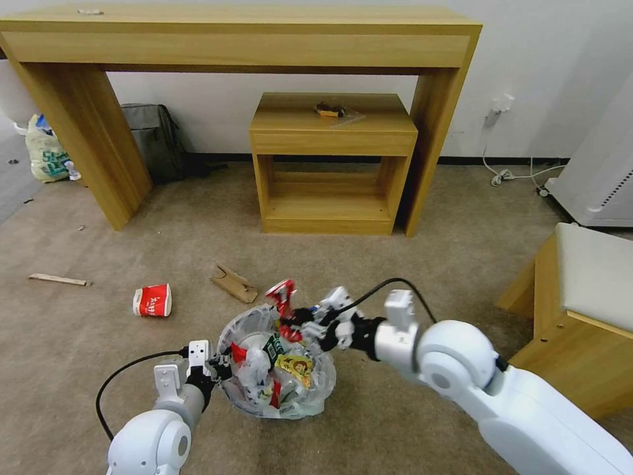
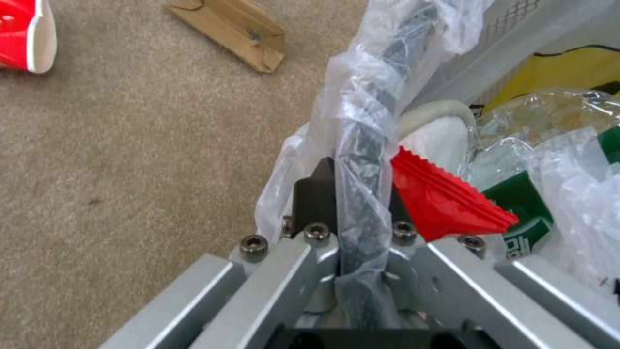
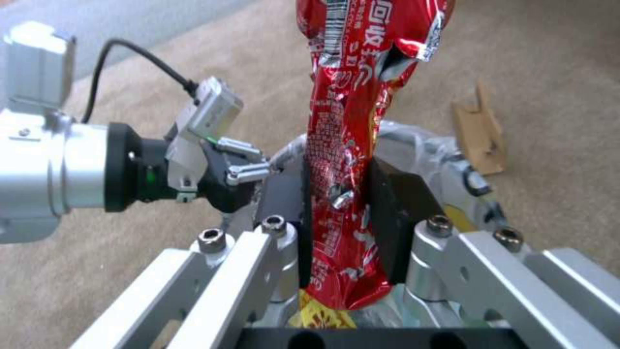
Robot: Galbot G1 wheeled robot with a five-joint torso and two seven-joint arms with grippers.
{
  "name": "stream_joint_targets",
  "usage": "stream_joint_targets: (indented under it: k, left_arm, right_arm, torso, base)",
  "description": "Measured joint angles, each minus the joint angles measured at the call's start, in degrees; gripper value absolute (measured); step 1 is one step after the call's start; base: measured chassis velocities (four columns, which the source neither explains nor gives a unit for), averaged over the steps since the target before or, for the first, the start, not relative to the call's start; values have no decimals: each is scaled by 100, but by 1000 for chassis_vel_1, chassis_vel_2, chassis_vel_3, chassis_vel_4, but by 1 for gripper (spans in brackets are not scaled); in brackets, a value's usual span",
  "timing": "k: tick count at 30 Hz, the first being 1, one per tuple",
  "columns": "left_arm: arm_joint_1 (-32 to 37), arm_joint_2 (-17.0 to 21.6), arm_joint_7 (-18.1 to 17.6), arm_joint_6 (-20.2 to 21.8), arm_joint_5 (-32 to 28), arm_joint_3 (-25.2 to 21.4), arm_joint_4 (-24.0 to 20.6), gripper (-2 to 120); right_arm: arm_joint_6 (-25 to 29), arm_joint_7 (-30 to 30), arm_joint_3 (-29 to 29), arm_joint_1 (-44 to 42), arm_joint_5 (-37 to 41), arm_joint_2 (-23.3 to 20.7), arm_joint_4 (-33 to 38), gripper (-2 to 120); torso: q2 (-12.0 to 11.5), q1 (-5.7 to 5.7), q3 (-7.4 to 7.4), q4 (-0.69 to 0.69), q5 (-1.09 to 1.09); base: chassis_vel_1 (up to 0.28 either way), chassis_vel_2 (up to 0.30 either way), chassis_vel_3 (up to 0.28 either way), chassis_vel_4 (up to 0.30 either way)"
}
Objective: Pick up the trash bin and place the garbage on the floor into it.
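Note:
The trash bin (image 1: 310, 389), round and lined with a crinkly plastic bag, stands on the beige floor (image 1: 395, 264) with wrappers and other litter inside. My left gripper (image 1: 221, 368) is shut on its near-left rim (image 2: 365, 121), bag film pinched between the jaws. My right gripper (image 1: 293, 318) hovers over the bin's far rim, shut on a crumpled red drink can that sticks up out of the jaws (image 3: 346, 97). On the carpet left of the bin lie a red paper cup (image 1: 153, 300), a cardboard scrap (image 1: 234, 284) and a stick (image 1: 58, 280).
A long wooden desk (image 1: 237, 39) spans the back, a small wooden table (image 1: 333, 165) under it. A grey backpack (image 1: 155, 142) and a yellow-green shopping bag (image 1: 45, 155) sit by the desk's left leg. A wooden bench (image 1: 580, 316) stands at the right.

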Motion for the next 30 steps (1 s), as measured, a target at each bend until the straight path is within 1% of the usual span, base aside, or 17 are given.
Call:
stream_joint_targets:
  k: [2, 5, 9, 12, 13, 14, 15, 16, 19, 20, 22, 23, 24, 25, 27, 28, 30]
  left_arm:
    - [0, 1, 0, 0, -2, -1, -6, 0]
    - [5, 15, 2, 1, -15, -23, -38, 0]
    - [5, 19, 6, 2, -21, -29, -41, 0]
    - [8, 19, 11, 2, -31, -34, -46, 0]
    - [8, 19, 11, 2, -31, -34, -46, 0]
    - [6, 19, 12, 2, -35, -37, -46, 0]
    - [3, 20, 12, 1, -39, -37, -46, 0]
    - [3, 20, 12, 1, -39, -37, -46, 0]
    - [-17, 20, 12, 1, -54, -37, -46, 0]
    - [-17, 20, 12, 1, -54, -37, -46, 0]
    - [-22, 17, 13, 2, -65, -39, -48, 0]
    - [-21, 17, 13, 1, -70, -50, -50, 0]
    - [-21, 17, 13, 1, -70, -50, -50, 0]
    - [-18, 16, 13, 1, -72, -57, -53, 0]
    - [3, 18, 16, 1, -89, -87, -67, 0]
    - [3, 18, 16, 1, -89, -87, -67, 0]
    - [19, 27, 23, -5, -101, -111, -70, 0]
  right_arm:
    - [-34, 9, -63, 74, 27, 10, -34, 18]
    - [-374, 50, -354, 514, 167, 97, -255, 18]
    - [-394, 130, -456, 627, 174, 124, -332, 21]
    - [-394, 200, -523, 672, 169, 131, -366, 36]
    - [-394, 200, -523, 672, 169, 131, -366, 36]
    - [-394, 206, -533, 672, 162, 124, -362, 42]
    - [-394, 206, -537, 669, 157, 118, -354, 45]
    - [-394, 206, -537, 669, 157, 118, -354, 45]
    - [-389, 219, -542, 650, 143, 108, -334, 60]
    - [-389, 219, -542, 650, 143, 108, -334, 60]
    - [-384, 294, -492, 625, 134, 112, -331, 69]
    - [-377, 381, -387, 575, 131, 116, -324, 78]
    - [-377, 381, -387, 575, 131, 116, -324, 78]
    - [-347, 420, -307, 533, 116, 116, -318, 80]
    - [-80, 558, 15, 306, 51, 102, -286, 91]
    - [-80, 558, 15, 306, 51, 102, -286, 91]
    - [281, 870, 326, 12, -33, 90, -264, 98]
  torso:
    - [0, 0, 0, 0, 0]
    - [0, 0, 0, 0, 0]
    - [0, 0, 0, 0, 0]
    - [0, 0, 0, 0, 0]
    - [0, 0, 0, 0, 0]
    - [0, 0, 0, 0, 0]
    - [0, 0, 0, 0, 0]
    - [0, 0, 0, 0, 0]
    - [0, 0, 0, -1, 0]
    - [0, 0, 0, -1, 0]
    - [0, 0, 0, 0, 0]
    - [0, 0, 0, 0, 1]
    - [0, 0, 0, 0, 1]
    - [0, 0, 0, 0, 0]
    - [0, 0, 0, 0, 1]
    - [0, 0, 0, 0, 1]
    - [0, 0, 0, -1, 1]
  base:
    - [0, 0, 0, 0]
    - [0, 0, 0, 0]
    - [0, 0, 0, 0]
    - [0, 0, 0, 0]
    - [0, 0, 0, 0]
    - [0, 0, 0, 0]
    - [0, 0, 0, 0]
    - [0, 0, 0, 0]
    - [0, 0, 0, 0]
    - [0, 0, 0, 0]
    - [0, 0, 0, 0]
    - [0, 0, 0, 0]
    - [0, 0, 0, 0]
    - [0, 0, 0, 0]
    - [0, 0, 0, 0]
    - [0, 0, 0, 0]
    - [0, 0, 0, 0]
